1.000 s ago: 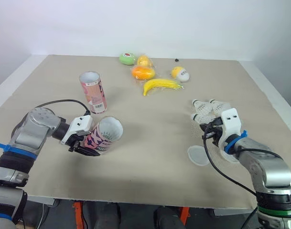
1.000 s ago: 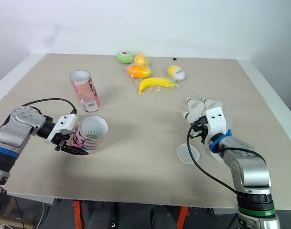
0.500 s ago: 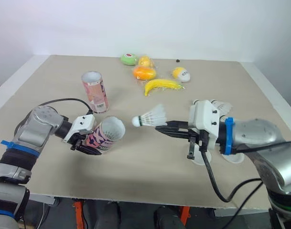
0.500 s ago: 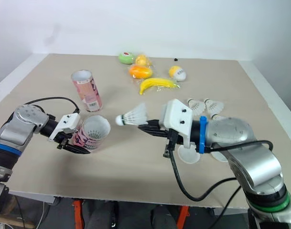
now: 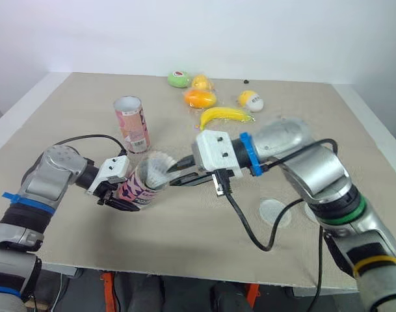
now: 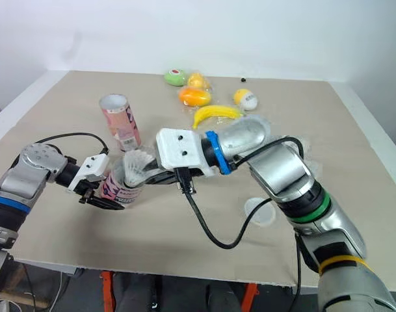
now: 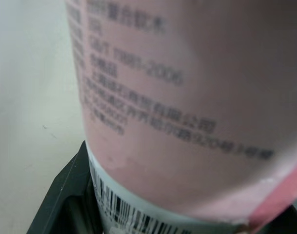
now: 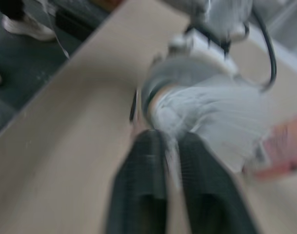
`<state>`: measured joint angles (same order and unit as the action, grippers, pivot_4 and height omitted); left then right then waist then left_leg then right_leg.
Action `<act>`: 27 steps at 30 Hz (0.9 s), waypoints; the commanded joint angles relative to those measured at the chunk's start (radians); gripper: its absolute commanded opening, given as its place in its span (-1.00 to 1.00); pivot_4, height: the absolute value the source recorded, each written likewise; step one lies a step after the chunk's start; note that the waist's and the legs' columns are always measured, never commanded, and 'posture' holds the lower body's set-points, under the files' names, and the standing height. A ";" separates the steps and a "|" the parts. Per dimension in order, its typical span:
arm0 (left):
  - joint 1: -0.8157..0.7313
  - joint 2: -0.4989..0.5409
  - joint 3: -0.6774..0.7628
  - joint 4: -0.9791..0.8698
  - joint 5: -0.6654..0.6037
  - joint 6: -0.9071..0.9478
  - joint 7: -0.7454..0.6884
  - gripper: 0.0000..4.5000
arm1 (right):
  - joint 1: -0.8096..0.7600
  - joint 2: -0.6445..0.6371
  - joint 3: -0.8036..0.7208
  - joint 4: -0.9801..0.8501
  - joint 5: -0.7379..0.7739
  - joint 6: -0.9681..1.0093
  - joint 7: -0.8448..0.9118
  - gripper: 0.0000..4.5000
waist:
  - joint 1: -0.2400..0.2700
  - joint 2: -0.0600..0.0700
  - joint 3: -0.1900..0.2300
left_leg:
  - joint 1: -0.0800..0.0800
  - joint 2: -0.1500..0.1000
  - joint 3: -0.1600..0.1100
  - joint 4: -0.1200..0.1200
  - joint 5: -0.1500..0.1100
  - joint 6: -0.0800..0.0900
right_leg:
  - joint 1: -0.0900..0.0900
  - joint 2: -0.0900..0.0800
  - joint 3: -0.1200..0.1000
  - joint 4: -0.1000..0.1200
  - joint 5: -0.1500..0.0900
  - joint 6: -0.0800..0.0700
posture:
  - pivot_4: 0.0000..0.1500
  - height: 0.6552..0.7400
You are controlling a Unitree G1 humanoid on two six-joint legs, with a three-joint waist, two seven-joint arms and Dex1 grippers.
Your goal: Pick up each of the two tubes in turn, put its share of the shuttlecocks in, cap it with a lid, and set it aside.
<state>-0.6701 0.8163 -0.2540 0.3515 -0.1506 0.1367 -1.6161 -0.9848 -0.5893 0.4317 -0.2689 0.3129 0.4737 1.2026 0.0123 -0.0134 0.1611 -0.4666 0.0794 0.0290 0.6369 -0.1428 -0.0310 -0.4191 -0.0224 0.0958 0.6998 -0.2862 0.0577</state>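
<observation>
Now the shuttlecock (image 5: 155,167) has travelled across the desk to the tilted tube's (image 5: 129,190) mouth.
It sits freed from the right jaws while the left jaws clamp the tube; pushing it further inside looks next.

The pink tube (image 5: 136,186), patterned and with a barcode on a white band near its base, is held tilted at the near left of the bench (image 5: 61,110). The left pincer (image 5: 123,195) clamps it by its lower end, and its open mouth is turned up and to the right. A white shuttlecock (image 5: 160,167) sits at that mouth with its feather skirt flaring outward, loose beside the slightly parted fingers of the right pincer (image 5: 176,179). The second tube (image 5: 132,123), also pink, stands upright and open-topped just beyond, apart from the first. A clear round lid (image 5: 274,210) lies flat on the near right.
</observation>
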 commanded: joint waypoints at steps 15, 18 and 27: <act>0.004 -0.013 -0.037 0.009 0.025 -0.003 0.002 0.18 | -0.087 0.140 -0.023 0.190 -0.007 -0.049 0.057 -0.99 | -0.001 0.000 0.000 | 0.000 0.000 0.000 0.000 0.000 0.000 | 0.001 0.000 -0.001 0.000 -0.001 0.000 | 1.00 -0.14; 0.003 -0.012 -0.036 0.011 0.025 -0.003 0.002 0.18 | -0.122 0.168 0.015 0.246 -0.049 -0.080 0.081 -0.99 | -0.001 0.000 0.000 | 0.000 0.000 0.000 0.000 0.000 0.000 | 0.001 0.000 -0.001 0.000 -0.001 0.001 | 1.00 -0.14; -0.001 -0.012 -0.029 0.020 0.028 -0.006 0.002 0.18 | -0.218 0.258 0.179 0.446 -0.192 -0.204 0.234 -0.99 | -0.001 0.000 0.000 | 0.000 0.001 0.000 0.000 0.001 0.000 | 0.001 0.000 -0.003 0.001 -0.001 0.001 | 1.00 -0.14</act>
<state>-0.6799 0.8144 -0.2551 0.3626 -0.1438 0.1298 -1.6163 -1.1721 -0.3464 0.5916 0.1563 0.1411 0.3001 1.3972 0.0117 -0.0132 0.1612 -0.4666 0.0807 0.0288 0.6372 -0.1422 -0.0314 -0.4184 -0.0218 0.0930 0.7008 -0.2870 0.0585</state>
